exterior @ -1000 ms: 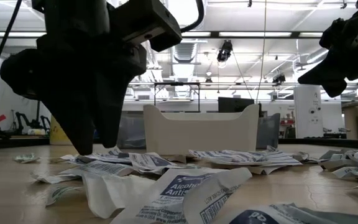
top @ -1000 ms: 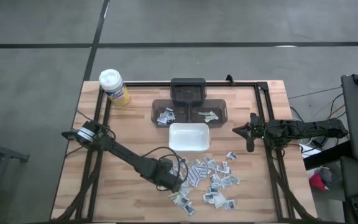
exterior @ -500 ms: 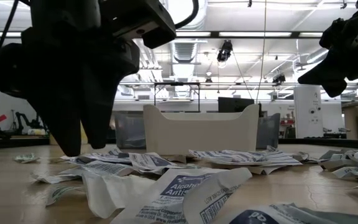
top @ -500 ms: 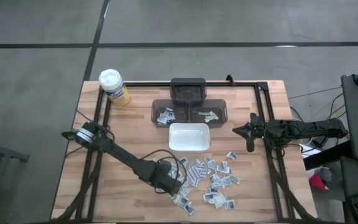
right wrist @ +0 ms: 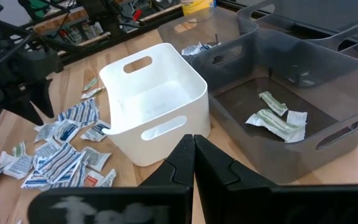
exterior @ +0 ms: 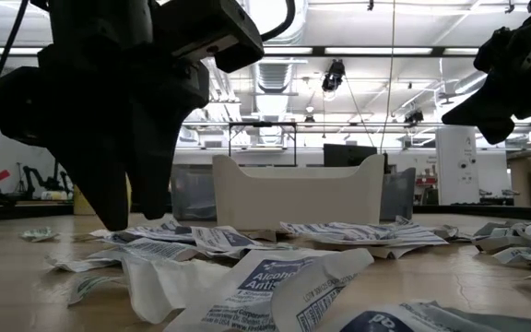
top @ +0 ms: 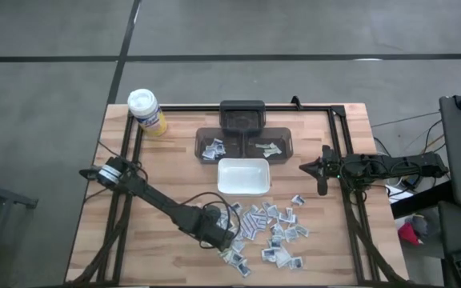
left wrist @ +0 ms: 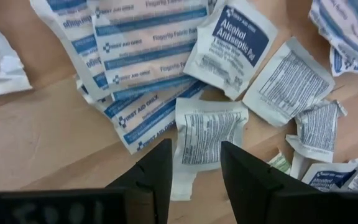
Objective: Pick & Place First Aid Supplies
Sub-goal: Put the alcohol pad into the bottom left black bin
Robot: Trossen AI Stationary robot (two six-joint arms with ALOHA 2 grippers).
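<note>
The first aid supplies (top: 270, 228), small white and bluish packets, lie scattered flat on the wooden table near its front edge. My left gripper (left wrist: 194, 149) stands open at the pile's left end (top: 221, 234), pointing steeply down. Its fingertips are low over a white packet with small print (left wrist: 209, 134). In the low view its tips (exterior: 136, 221) hang just above the packets. My right gripper (right wrist: 193, 146) waits shut at the table's right side (top: 306, 167), well off the table top. My left gripper's fingers (left wrist: 160, 168) come from above on either side of the white printed packet's near end (left wrist: 197, 158). The packet lies flat on the table. Whether the fingertips touch it, I cannot tell.
A white tray (top: 243, 189) stands behind the pile at mid table. Behind it is a grey two-compartment bin (top: 200, 141) holding a few packets. A yellow canister with a white lid (top: 146, 112) stands at the far left corner. Bare wood lies left of the pile.
</note>
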